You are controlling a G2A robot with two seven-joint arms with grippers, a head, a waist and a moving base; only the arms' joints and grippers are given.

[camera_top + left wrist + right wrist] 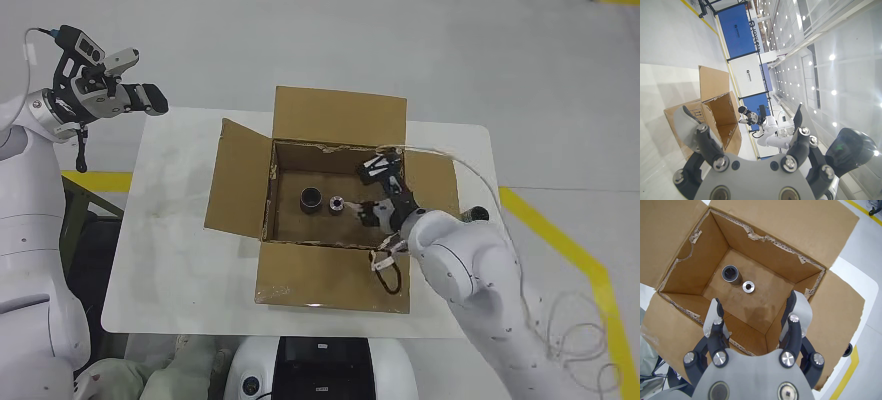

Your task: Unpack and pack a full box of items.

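An open cardboard box [300,279] stands in the middle of the white table, its four flaps folded outward. On the box floor stand a dark metal cylinder [313,201] [730,275] and, beside it, a small silver ring [336,206] [748,287]. My right gripper [372,190] [755,303] hangs open over the box's right half, above and to the right of both parts, holding nothing. My left gripper [150,97] [742,117] is raised beyond the table's far left corner, open and empty. It faces the box [715,106] from the side.
The table [170,250] has bare surface to the left of the box and a narrower strip on the right. Spread flaps [238,180] widen the box's outline on every side. Yellow floor tape [560,240] runs past the table on the right.
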